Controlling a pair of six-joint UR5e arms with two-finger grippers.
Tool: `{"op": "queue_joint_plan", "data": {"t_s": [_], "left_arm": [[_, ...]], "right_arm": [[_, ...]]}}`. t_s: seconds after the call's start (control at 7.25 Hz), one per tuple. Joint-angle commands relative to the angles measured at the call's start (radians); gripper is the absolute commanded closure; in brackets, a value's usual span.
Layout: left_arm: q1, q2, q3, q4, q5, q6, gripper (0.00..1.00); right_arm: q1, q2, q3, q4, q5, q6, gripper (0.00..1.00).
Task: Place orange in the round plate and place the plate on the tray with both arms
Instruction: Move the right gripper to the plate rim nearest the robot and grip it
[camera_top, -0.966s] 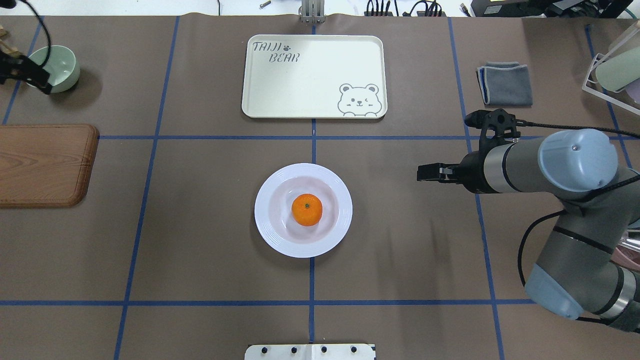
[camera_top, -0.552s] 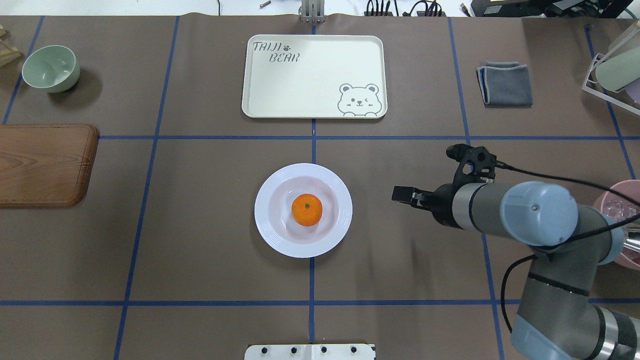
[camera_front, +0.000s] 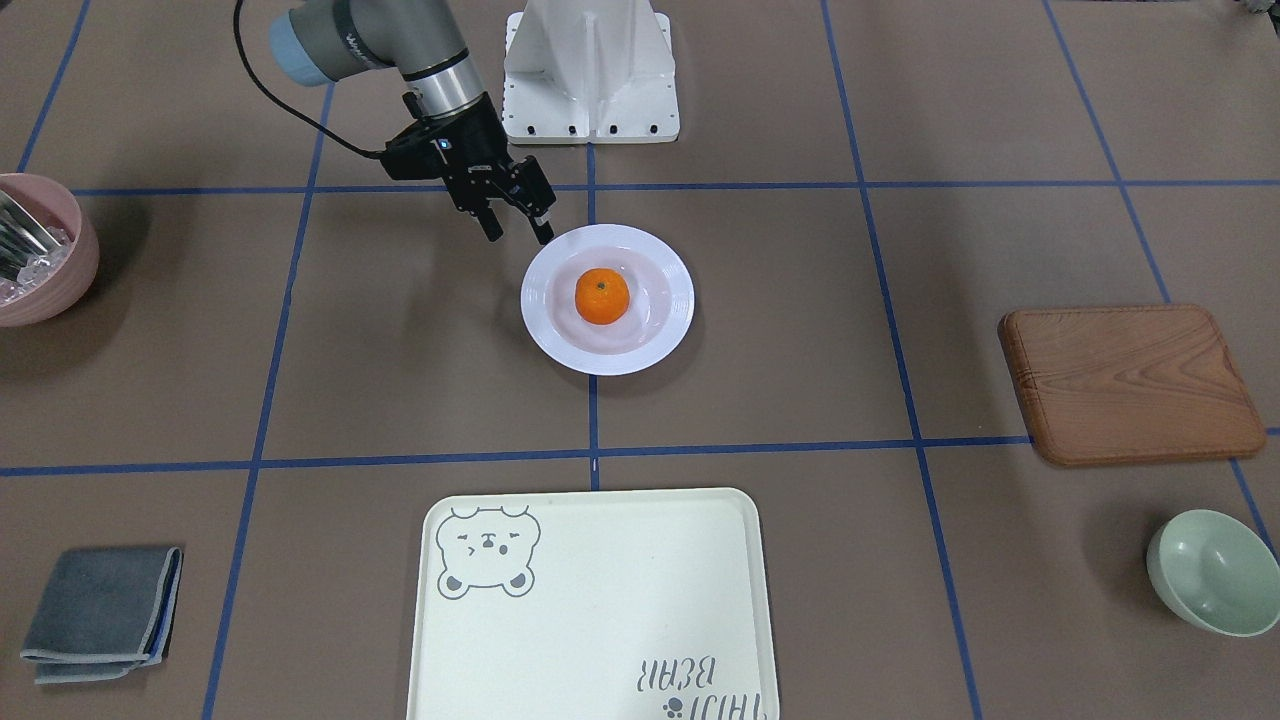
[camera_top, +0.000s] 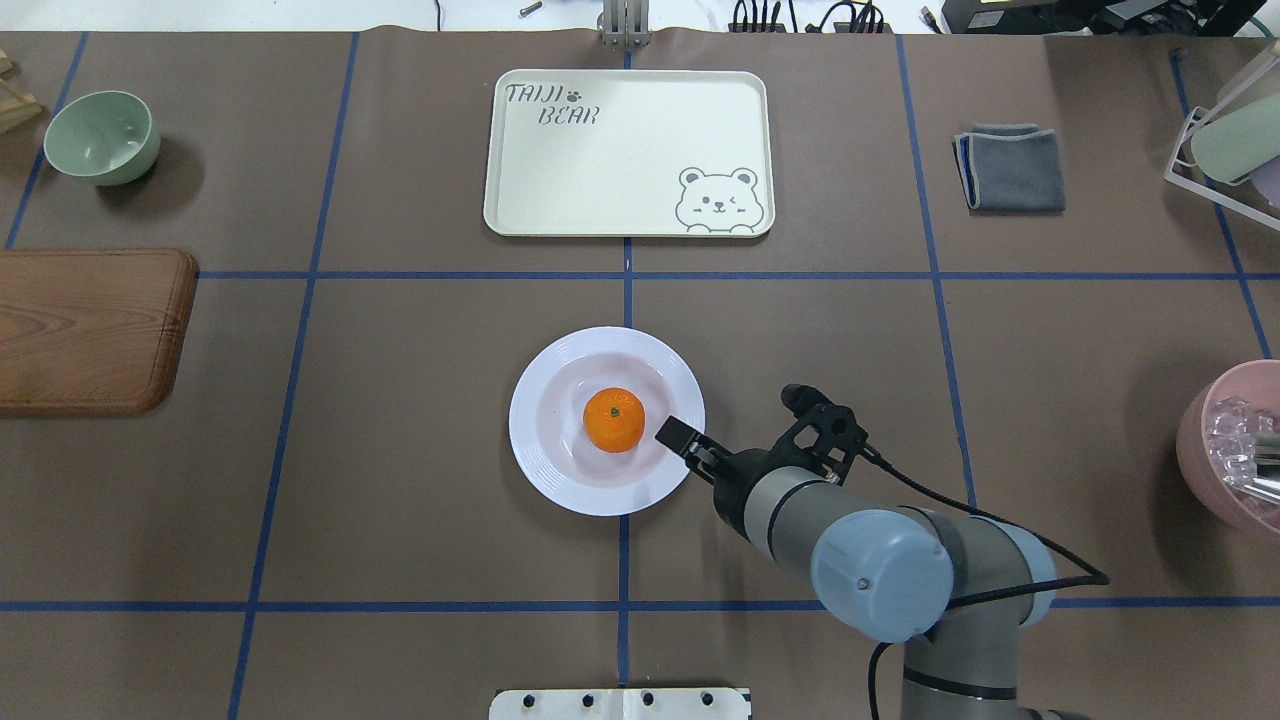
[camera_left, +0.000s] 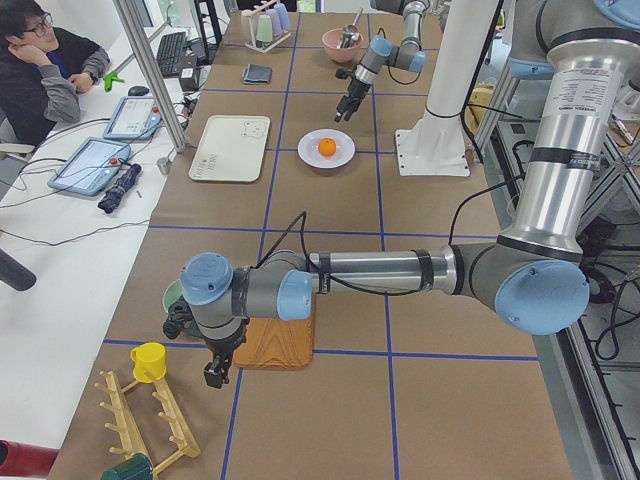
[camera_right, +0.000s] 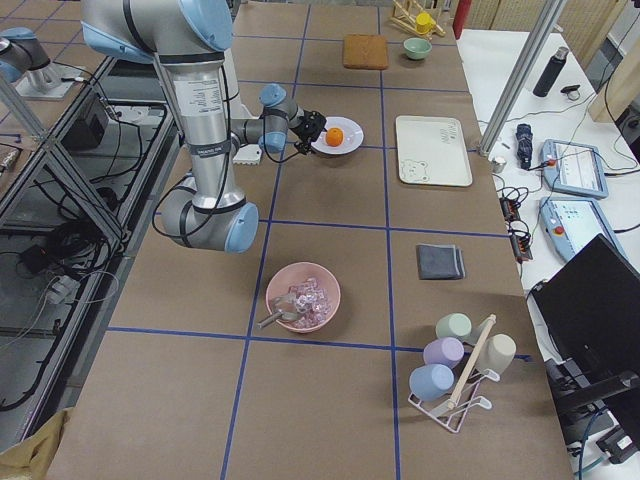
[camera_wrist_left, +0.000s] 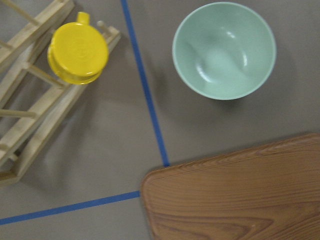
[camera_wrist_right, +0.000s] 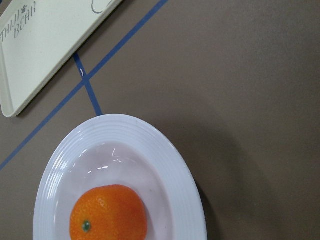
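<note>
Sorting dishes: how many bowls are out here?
2: a pale green bowl beside the brown wooden board on the robot's left; a pink bowl on its right.

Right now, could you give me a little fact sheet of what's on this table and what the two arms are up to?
Fruit: orange, centred in the round plate
Dish location: not on the tray, which is bare
Right arm: right end effector open, at the plate's rim on the robot's side; contact unclear
Left arm: left end effector far off, by the green bowl and wooden board; open or shut unclear
Other: grey cloth, pink bowl
</note>
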Motion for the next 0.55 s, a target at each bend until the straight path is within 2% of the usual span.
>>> {"op": "queue_joint_plan", "data": {"t_s": [0.0, 0.28, 0.41], "left_arm": [[-0.001, 0.003, 0.001, 0.003, 0.000, 0.001, 0.00], [-0.001, 0.003, 0.001, 0.002, 0.000, -0.001, 0.00], [-0.001, 0.003, 0.001, 0.002, 0.000, -0.001, 0.00]], "right_arm": [[-0.013, 0.034, -0.066, -0.024, -0.026, 0.024, 0.03], [-0.015, 0.057, -0.085, -0.050, -0.028, 0.024, 0.07], [-0.013, 0.065, -0.090, -0.050, -0.028, 0.024, 0.33]]}}
